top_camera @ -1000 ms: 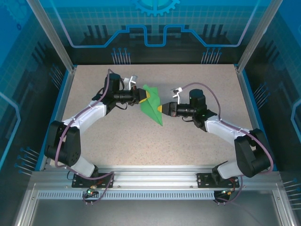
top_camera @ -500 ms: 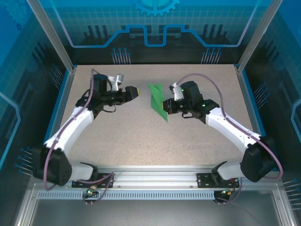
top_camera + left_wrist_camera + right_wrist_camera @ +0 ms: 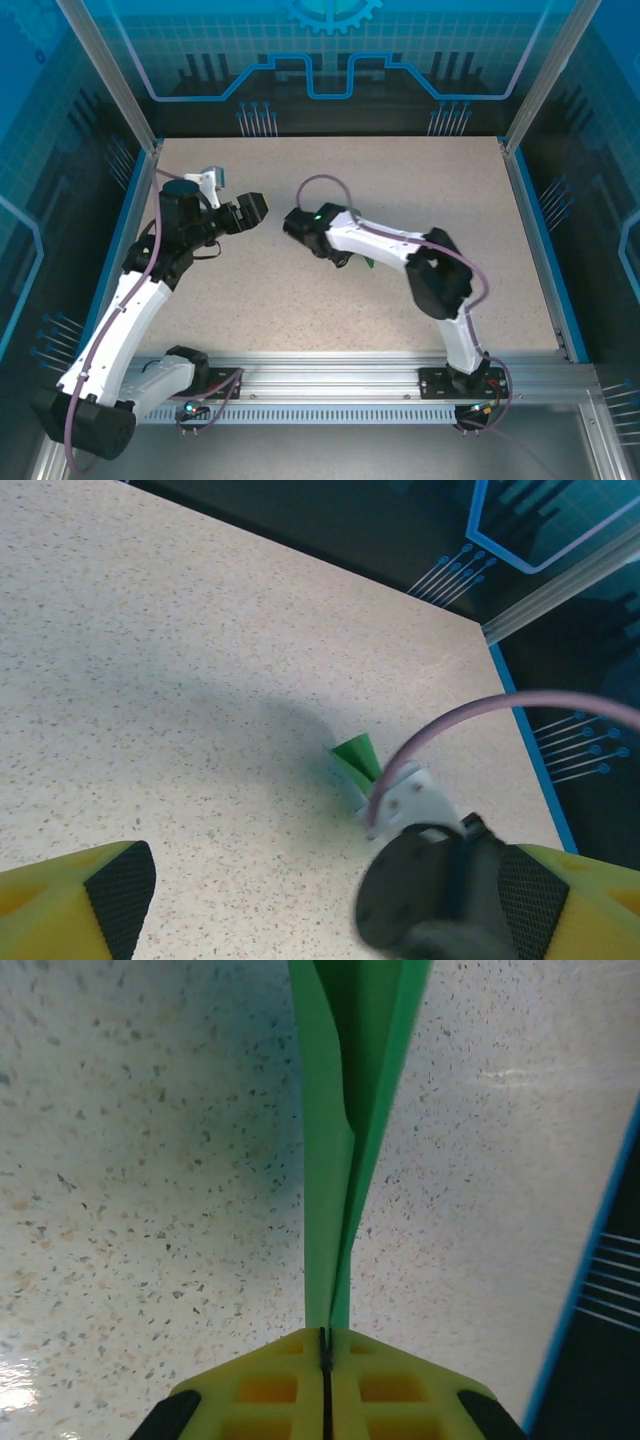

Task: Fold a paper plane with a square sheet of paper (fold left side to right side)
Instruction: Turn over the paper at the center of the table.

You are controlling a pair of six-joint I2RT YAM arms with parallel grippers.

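Now the left claw (image 3: 254,208) has let go, wide and empty at nine o'clock; the right claw (image 3: 325,1345) alone pinches the paper plane (image 3: 345,1080) at the tabletop's (image 3: 300,310) centre, so folding looks finished.

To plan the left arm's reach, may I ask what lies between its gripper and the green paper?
The right arm's wrist stands between the left gripper and the paper, in the top view.
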